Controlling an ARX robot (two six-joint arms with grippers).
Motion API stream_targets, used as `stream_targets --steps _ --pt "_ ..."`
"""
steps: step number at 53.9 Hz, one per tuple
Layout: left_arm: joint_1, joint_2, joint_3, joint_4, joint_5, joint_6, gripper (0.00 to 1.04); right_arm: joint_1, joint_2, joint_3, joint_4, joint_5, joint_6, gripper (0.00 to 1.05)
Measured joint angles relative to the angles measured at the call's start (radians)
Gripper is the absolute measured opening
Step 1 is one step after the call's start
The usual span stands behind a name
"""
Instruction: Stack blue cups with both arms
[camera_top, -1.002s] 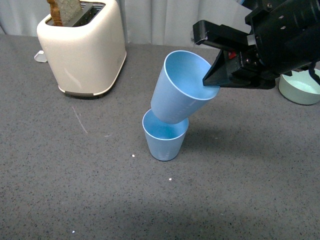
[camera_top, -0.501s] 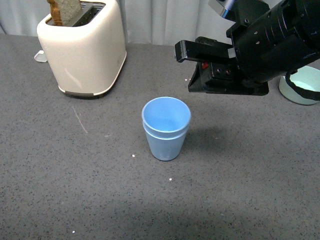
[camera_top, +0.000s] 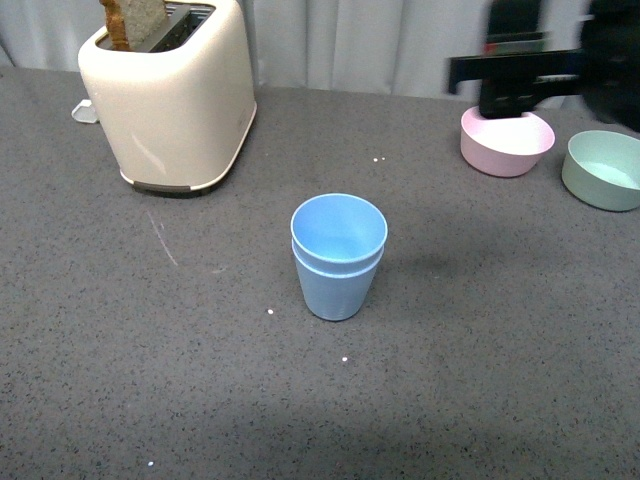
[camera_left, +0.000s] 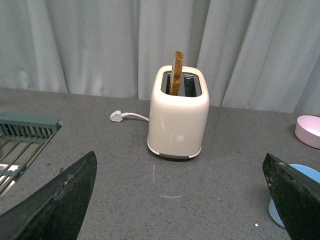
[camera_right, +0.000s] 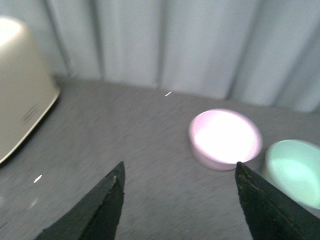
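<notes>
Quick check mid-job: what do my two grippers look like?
Left gripper: two flat matte-black fingers tapering to points, scuffed with pale specks. Right gripper: the same black wedge-shaped fingers. In the front view the right arm is a blurred black bulk; no cables or markings can be made out.

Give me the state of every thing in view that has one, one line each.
blue cups: nested one inside the other, upright on the table, held by nothing.
toaster: upright, a slice of toast sticking up from one slot.
plug: lying loose on the table, not in a socket.
pink bowl: upright, empty.
green bowl: upright, empty.
left gripper: open, holding nothing.
right gripper: open, holding nothing.
</notes>
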Motion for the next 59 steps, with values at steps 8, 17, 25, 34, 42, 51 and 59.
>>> stream_targets --steps 8,17,25,34,42,51,59 --pt "0.000 0.000 0.000 -0.001 0.002 0.000 0.98 -0.082 -0.176 -0.181 0.195 -0.043 -0.018 0.29" --pt "0.000 0.000 0.000 -0.001 0.002 0.000 0.98 -0.137 -0.229 -0.320 0.249 -0.103 -0.022 0.03" --pt "0.000 0.000 0.000 -0.001 0.002 0.000 0.98 -0.174 -0.331 -0.396 0.222 -0.148 -0.026 0.01" --pt "0.000 0.000 0.000 -0.001 0.002 0.000 0.98 -0.221 -0.468 -0.467 0.158 -0.186 -0.025 0.01" --pt "0.000 0.000 0.000 -0.001 0.002 0.000 0.98 -0.249 -0.576 -0.512 0.092 -0.215 -0.025 0.01" --pt "0.000 0.000 0.000 -0.001 0.002 0.000 0.98 -0.272 -0.692 -0.542 0.010 -0.240 -0.026 0.01" --pt "0.000 0.000 0.000 -0.001 0.002 0.000 0.98 -0.351 -0.823 -0.571 -0.092 -0.318 -0.025 0.01"
